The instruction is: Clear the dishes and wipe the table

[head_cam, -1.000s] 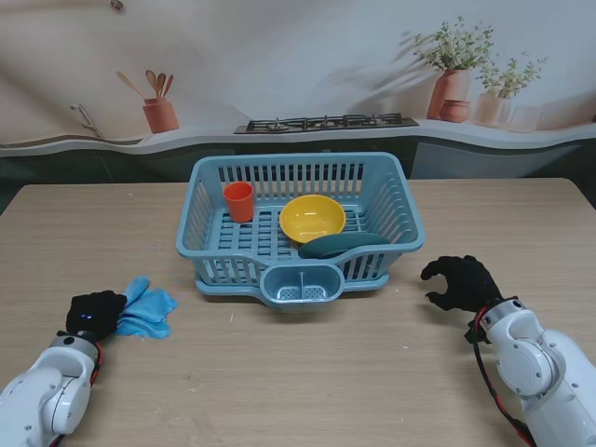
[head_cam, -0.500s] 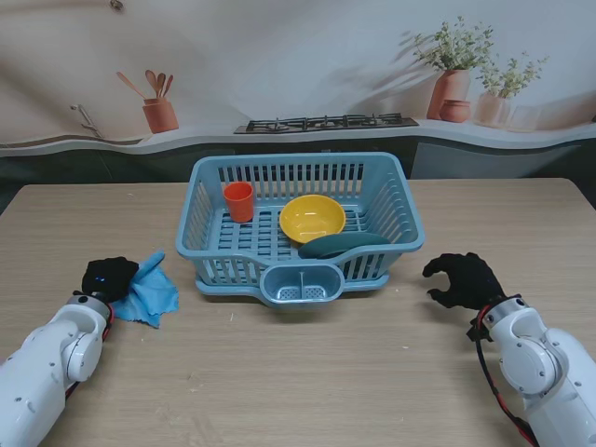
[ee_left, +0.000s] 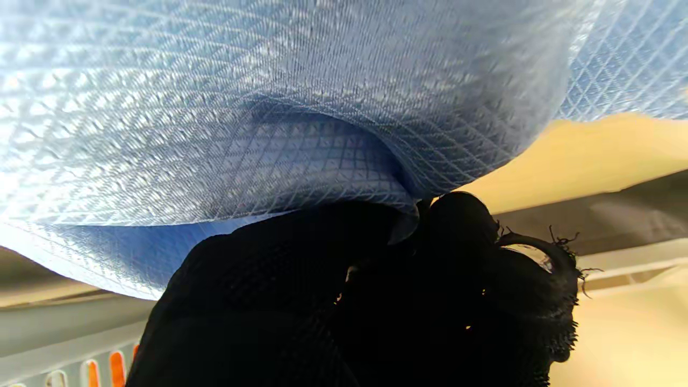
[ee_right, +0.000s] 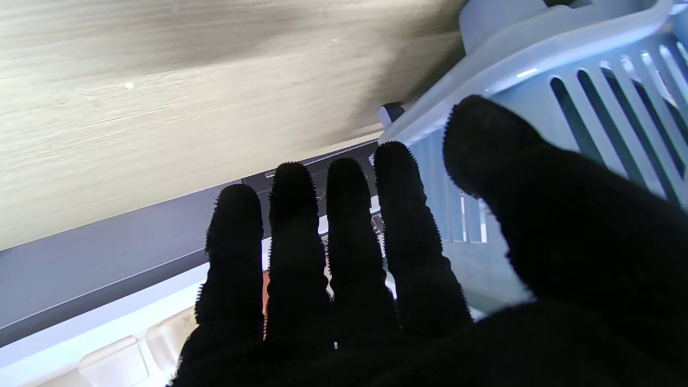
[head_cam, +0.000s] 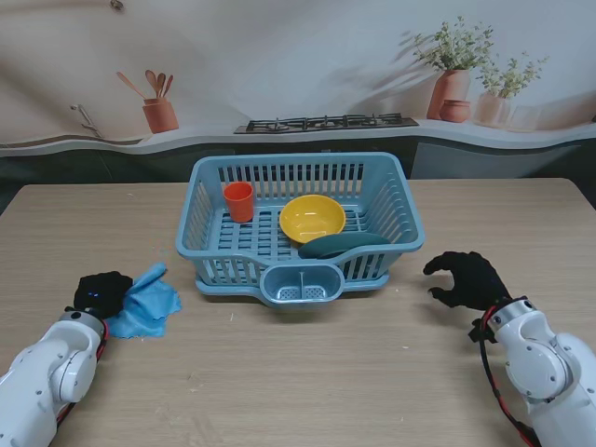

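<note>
A blue cloth (head_cam: 145, 304) lies bunched on the wooden table (head_cam: 307, 372) at the left, with my left hand (head_cam: 101, 292) shut on its near-left edge. In the left wrist view the cloth (ee_left: 279, 107) fills the picture over my closed black fingers (ee_left: 365, 290). The blue dish basket (head_cam: 391, 191) stands mid-table holding an orange cup (head_cam: 239, 201), a yellow bowl (head_cam: 312, 219) and a dark green plate (head_cam: 343, 245). My right hand (head_cam: 467, 280) hovers open to the right of the basket, holding nothing. The right wrist view has its fingers (ee_right: 344, 236) spread beside the basket wall (ee_right: 543, 102).
A cutlery pocket (head_cam: 300, 284) juts from the basket's near side. Small crumbs (head_cam: 230, 319) dot the table nearer to me than the basket. Beyond the table's far edge runs a counter with a stove (head_cam: 326, 122), a utensil pot (head_cam: 160, 114) and potted plants (head_cam: 453, 82).
My left hand, holding the cloth, swept away from me and then came back a little toward me, dragging the cloth across the table. The right hand barely shifted.
</note>
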Tool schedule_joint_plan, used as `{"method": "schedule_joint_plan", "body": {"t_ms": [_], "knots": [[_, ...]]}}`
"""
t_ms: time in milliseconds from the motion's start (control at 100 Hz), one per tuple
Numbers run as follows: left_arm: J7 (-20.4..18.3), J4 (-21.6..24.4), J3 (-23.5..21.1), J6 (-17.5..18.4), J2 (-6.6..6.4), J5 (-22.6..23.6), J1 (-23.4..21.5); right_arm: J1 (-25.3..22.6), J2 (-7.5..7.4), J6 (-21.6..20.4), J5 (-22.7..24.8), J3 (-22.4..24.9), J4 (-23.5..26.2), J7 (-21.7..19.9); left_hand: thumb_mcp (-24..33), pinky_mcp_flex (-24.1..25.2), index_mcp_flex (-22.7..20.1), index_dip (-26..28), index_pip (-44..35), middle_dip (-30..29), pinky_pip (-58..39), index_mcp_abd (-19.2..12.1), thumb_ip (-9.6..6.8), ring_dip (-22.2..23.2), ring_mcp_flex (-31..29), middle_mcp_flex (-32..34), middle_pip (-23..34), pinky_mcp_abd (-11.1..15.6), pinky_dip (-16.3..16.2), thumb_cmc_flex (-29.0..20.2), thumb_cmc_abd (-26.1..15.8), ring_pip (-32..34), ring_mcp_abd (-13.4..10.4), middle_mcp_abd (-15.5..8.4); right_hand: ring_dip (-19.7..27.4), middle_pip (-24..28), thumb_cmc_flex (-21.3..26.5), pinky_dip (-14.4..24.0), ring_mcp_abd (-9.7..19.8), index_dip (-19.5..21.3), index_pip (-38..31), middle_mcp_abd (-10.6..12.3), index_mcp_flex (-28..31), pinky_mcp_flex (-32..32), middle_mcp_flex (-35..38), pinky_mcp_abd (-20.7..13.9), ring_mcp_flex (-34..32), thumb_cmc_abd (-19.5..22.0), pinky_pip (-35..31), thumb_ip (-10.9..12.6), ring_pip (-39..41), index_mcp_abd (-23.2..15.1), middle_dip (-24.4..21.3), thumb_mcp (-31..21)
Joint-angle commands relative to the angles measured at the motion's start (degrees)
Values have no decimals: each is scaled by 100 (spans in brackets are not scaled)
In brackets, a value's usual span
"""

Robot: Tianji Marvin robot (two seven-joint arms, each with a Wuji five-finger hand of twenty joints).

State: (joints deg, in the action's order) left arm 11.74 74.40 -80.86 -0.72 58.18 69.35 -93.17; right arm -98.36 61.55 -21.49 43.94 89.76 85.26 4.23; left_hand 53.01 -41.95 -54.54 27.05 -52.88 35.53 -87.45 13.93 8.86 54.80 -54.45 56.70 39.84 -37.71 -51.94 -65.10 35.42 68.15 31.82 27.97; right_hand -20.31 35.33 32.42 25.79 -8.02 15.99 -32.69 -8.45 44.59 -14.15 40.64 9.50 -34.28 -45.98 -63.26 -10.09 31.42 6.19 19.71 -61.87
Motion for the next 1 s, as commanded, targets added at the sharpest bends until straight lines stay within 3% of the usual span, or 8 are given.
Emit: {"method": "schedule_joint_plan", "body": {"t_ms": [0, 330, 540, 700, 990], "knots": [[-121, 110, -60, -63, 48, 14, -267, -128, 33, -58, -51, 28, 126, -103, -73, 27, -232, -50, 20, -48, -107, -49, 67, 11, 13, 140, 134, -229, -153, -127, -104, 21, 411, 69, -31, -18, -24, 83, -64, 16, 6, -29, 1, -4, -48, 137, 109, 116, -87, 191, 68, 32, -16, -3], [-594, 1339, -571, -568, 151, 197, -1516, -245, 38, -124, -187, 81, 244, -206, -73, 70, -198, -70, 82, -43, -69, 20, 73, 21, 57, 93, 116, -229, -160, -133, -131, 15, 465, 131, -41, -4, -152, 111, -62, 29, -19, -28, -1, -1, -37, 219, 95, 173, -117, 173, 92, 15, -13, 61], [-739, 1694, -709, -685, 176, 311, -1884, -257, 32, -108, -158, 79, 263, -227, -74, 70, -194, -68, 108, -38, -63, 36, 77, 20, 71, 75, 112, -229, -172, -137, -139, 11, 470, 144, -42, -2, -135, 117, -64, 30, -25, -30, 1, -4, -28, 217, 93, 164, -117, 176, 94, 12, -12, 53], [-504, 1478, -646, -610, 169, 285, -1726, -262, 30, -88, -143, 75, 275, -231, -78, 87, -186, -71, 133, -36, -49, 36, 79, 13, 99, 61, 103, -229, -178, -141, -136, -6, 456, 135, -43, -3, -126, 120, -70, 30, -27, -32, 5, -5, -22, 216, 89, 160, -118, 177, 97, 15, -12, 48], [-163, 555, -262, -446, 120, 52, -719, -227, 25, -73, -82, 62, 262, -216, -83, 125, -203, -94, 160, -23, -11, 20, 75, -14, 111, 62, 93, -229, -187, -140, -124, -29, 471, 136, -42, -6, -126, 121, -66, 28, -27, -32, 5, -8, -23, 205, 85, 169, -114, 178, 96, 6, -12, 46]]}}
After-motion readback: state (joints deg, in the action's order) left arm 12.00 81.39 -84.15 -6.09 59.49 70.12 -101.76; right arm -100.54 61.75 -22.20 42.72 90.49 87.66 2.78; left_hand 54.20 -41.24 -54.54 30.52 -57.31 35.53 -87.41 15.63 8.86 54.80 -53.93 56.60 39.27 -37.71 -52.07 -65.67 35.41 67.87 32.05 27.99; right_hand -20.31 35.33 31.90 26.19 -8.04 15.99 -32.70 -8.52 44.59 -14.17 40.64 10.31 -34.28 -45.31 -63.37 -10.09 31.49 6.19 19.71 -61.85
